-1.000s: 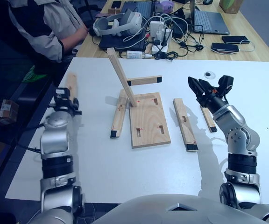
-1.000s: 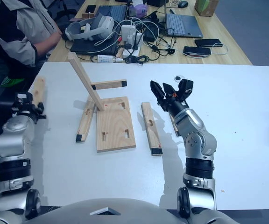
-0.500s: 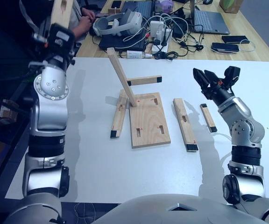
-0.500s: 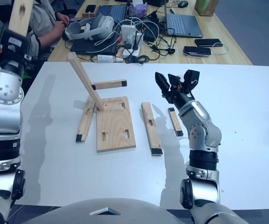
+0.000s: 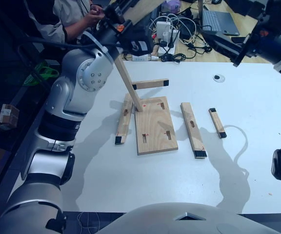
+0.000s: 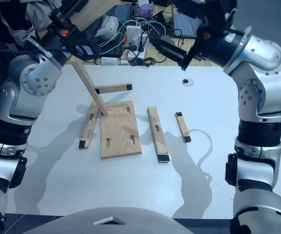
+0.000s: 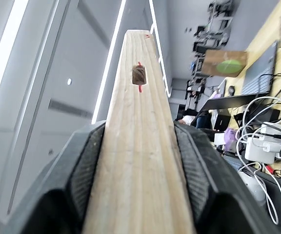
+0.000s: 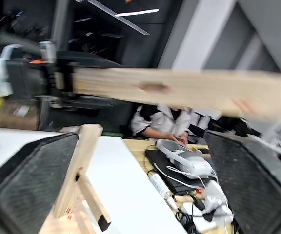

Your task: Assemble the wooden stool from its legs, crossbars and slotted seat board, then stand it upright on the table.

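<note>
The slotted seat board [image 5: 155, 126] lies flat mid-table. A leg [image 5: 126, 78] stands slanted in its far left corner, with a crossbar [image 5: 150, 84] sticking out sideways from it. One loose leg [image 5: 125, 118] lies left of the board and another [image 5: 193, 123] lies right of it. Further right lies a short crossbar [image 5: 217, 122]. My left gripper [image 6: 65, 17] is raised high above the back left of the table, shut on a wooden leg [image 7: 140, 122] that points toward the right. My right gripper [image 6: 189, 27] hangs open, high at the back right, facing that leg [image 8: 179, 90].
A wooden desk [image 5: 257, 53] behind the table carries laptops, a headset [image 5: 126, 24], cables and phones. A person sits at the back left. A small round disc [image 5: 219, 77] lies on the white table [image 5: 130, 185] at the back right.
My left arm lifted the leg from the table's left edge and swung it high toward the middle. My right arm rose from the short crossbar, staying open.
</note>
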Robot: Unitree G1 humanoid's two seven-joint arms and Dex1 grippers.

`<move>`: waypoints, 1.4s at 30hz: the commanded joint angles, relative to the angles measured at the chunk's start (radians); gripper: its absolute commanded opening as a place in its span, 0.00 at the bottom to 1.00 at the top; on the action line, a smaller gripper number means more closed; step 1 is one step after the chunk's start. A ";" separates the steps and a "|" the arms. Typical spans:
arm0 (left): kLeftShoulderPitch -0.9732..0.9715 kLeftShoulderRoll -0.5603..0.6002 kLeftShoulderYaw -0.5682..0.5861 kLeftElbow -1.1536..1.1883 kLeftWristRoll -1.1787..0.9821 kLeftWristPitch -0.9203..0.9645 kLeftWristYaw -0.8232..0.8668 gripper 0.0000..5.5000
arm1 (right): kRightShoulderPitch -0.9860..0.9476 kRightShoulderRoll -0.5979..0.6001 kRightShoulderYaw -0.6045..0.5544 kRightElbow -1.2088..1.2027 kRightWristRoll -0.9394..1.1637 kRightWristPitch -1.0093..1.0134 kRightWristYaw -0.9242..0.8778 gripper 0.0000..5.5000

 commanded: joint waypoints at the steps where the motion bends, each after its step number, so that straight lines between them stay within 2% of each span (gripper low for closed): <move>1: -0.040 -0.007 -0.037 0.036 0.021 -0.087 -0.042 0.37 | -0.087 -0.069 0.079 -0.030 -0.076 -0.063 0.117 0.87; 6: -0.041 -0.008 -0.081 0.061 0.043 -0.186 -0.108 0.37 | -0.261 -0.099 0.180 0.052 -0.207 -0.183 0.243 0.87; 15: -0.074 -0.038 -0.122 0.087 0.102 -0.289 -0.152 0.37 | -0.448 0.013 0.440 0.461 -0.567 -0.458 0.293 0.87; 19: -0.102 -0.045 -0.139 0.110 0.139 -0.342 -0.154 0.37 | -0.478 0.058 0.509 0.553 -0.649 -0.522 0.346 0.76; 26: -0.111 -0.044 -0.176 0.139 0.233 -0.397 -0.151 0.37 | -0.490 0.113 0.523 0.558 -0.679 -0.551 0.405 0.57; 34: -0.093 -0.032 -0.205 0.151 0.320 -0.402 -0.170 0.37 | -0.456 0.107 0.517 0.515 -0.737 -0.535 0.392 0.34; 42: -0.087 0.007 -0.260 0.147 0.465 -0.436 -0.140 0.37 | -0.435 0.104 0.495 0.519 -0.770 -0.501 0.350 0.28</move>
